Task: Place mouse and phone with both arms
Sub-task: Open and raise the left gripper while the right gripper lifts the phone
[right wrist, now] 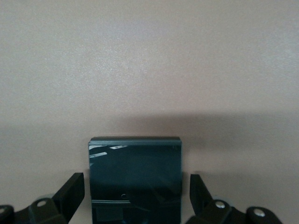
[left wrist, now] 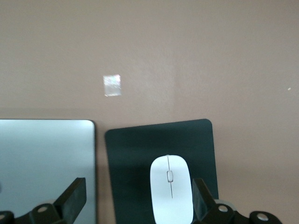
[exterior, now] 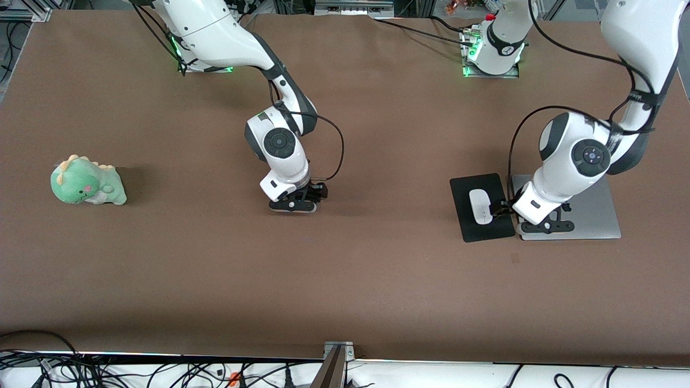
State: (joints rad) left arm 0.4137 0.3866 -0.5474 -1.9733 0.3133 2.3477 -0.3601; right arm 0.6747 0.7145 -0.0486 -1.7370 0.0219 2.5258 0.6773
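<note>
Mouse (left wrist: 171, 189) lies on the black pad (left wrist: 126, 154) beside the spread left tool (left wrist: 140, 205), while the phone (right wrist: 135, 179) sits between the spread right tool (right wrist: 135, 203).

Even overhead light, soft shadows, sharp focus

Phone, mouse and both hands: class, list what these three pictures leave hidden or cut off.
1. Phone: hidden in the front view under the right hand; its near end is cut off by the right wrist view's edge.
2. Mouse: its near end is cut off by the left wrist view's edge.
3. Left hand: the left wrist view's edge cuts off part of it.
</note>
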